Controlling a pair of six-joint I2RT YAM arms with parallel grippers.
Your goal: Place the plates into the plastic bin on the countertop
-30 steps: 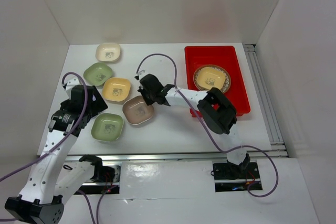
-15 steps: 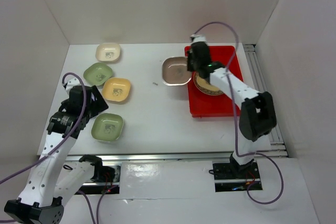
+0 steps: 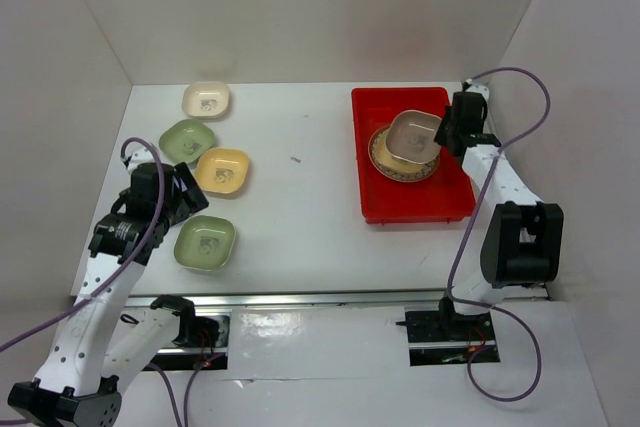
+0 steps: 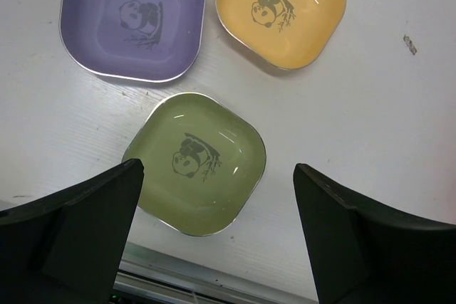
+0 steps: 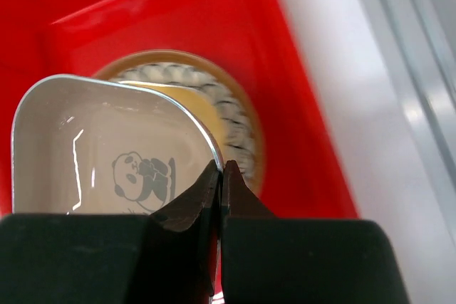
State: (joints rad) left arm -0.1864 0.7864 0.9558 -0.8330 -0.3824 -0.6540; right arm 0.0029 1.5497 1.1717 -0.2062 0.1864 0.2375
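Right wrist view first: the right gripper [image 5: 219, 176] was pinched tight on the rim of a dusty pink rounded-square dish [image 5: 107, 147] with a panda mark in its centre, the two black fingers [image 5: 189, 208] almost meeting over the edge. The dish was tilted and hung over a round brown-rimmed plate with a white petal pattern [image 5: 228, 115], which lay flat in the shallow bright red plastic bin [image 5: 285, 48]. I couldn't tell if the dish was touching the round plate or just above it.

From the top, the right gripper [image 3: 447, 132] came in from 3 o'clock of the bin [image 3: 410, 209], and the pink dish [image 3: 413, 135] covered the 12 to 3 o'clock part of the round plate [image 3: 385, 159]. The bin sat toward 2 o'clock on the flat white countertop [image 3: 300, 217].

The left gripper [image 4: 217, 169] was spread wide with nothing in it, hovering over a green rounded-square dish [image 4: 196, 165] near the table's 7 o'clock edge. At 11 o'clock of that dish was a lavender rounded-square dish [image 4: 132, 19] and at 1 o'clock a yellow rounded-square dish [image 4: 281, 12], all three just beside each other, none touching. In the top view the left gripper [image 3: 185, 197] sat between the green dish [image 3: 205, 242] and the yellow one [image 3: 222, 170], and a cream rounded-square dish [image 3: 206, 99] lay farther out at 12 o'clock.
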